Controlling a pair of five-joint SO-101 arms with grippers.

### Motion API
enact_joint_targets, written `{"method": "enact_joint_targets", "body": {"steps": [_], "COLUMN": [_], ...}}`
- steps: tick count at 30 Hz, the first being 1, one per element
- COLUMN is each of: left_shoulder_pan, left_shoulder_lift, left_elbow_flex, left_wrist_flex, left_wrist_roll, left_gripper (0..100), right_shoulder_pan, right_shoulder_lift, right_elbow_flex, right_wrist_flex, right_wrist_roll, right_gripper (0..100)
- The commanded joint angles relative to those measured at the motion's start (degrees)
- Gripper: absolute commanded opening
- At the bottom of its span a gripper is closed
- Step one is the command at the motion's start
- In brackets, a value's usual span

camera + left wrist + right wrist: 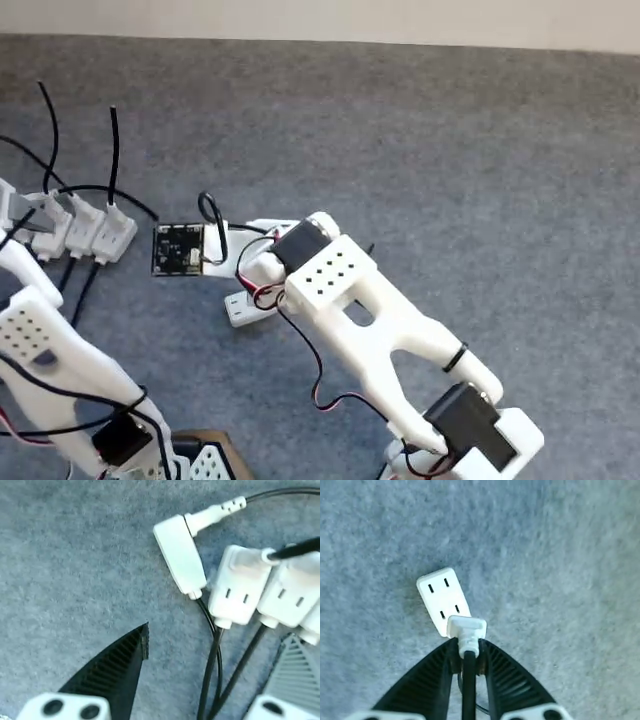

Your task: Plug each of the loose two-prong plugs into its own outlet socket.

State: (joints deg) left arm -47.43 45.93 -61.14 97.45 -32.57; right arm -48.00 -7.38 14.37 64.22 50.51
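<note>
A grey, felt-like table covering (480,150) spreads across the high view, its nap short, mottled and slightly fuzzy. At 12 o'clock it ends in a straight line that dips a little toward 3 o'clock. Beyond that line lies a pale cream band (400,18), plain and unmarked; whether it is a wall or a bare surface cannot be told. Near 7 o'clock, at the picture's edge, a small tan-brown patch (218,438) shows with a dark border. The light is soft and even, and the shadows on the covering are faint and blurred. Both wrist views show the same grey nap close up, its fibres speckled light and dark.
</note>
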Motion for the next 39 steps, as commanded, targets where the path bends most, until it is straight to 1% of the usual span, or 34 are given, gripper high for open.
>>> {"method": "enact_joint_targets", "body": {"steps": [1, 3, 7, 14, 21, 24, 27, 30, 36, 39], "left_shoulder_pan": [-0.4, -0.4, -0.9, -1.4, -1.5, -1.5, -1.5, -1.5, -1.5, -1.5], "left_shoulder_lift": [4.3, 6.1, 6.7, 6.7, 6.7, 6.7, 6.7, 6.7, 6.9, 6.8], "left_elbow_flex": [-11.9, -14.5, -14.9, -15.1, -14.7, -14.6, -14.6, -14.6, -14.6, -14.6], "left_wrist_flex": [2.6, 2.8, 2.9, 2.9, 3.0, 3.0, 3.0, 3.0, 3.0, 3.0], "left_wrist_roll": [-0.4, -0.2, -0.2, -0.2, -0.2, -0.2, -0.2, -0.2, -0.1, 0.0], "left_gripper": [39, 39, 39, 39, 39, 39, 39, 39, 39, 39], "right_shoulder_pan": [0.4, 0.4, 0.3, -3.2, -3.7, -3.6, -2.7, -1.7, -1.7, -1.7], "right_shoulder_lift": [-0.6, -0.6, -0.7, -0.7, -0.6, -0.6, -0.6, -0.6, -0.3, 2.7], "right_elbow_flex": [-1.7, 0.4, 4.4, 7.0, 7.3, 7.3, 7.3, 7.3, 7.3, 6.9], "right_wrist_flex": [-1.3, -3.4, -7.1, -7.3, -7.3, -7.1, -7.2, -7.2, -7.2, -7.0], "right_wrist_roll": [1.3, 1.4, 2.3, 3.0, 3.2, 6.2, 7.6, 11.1, 12.3, 12.8], "right_gripper": [0.5, 0.5, 0.5, 0.5, 0.5, 0.5, 0.5, 0.5, 0.5, 0.5]}}
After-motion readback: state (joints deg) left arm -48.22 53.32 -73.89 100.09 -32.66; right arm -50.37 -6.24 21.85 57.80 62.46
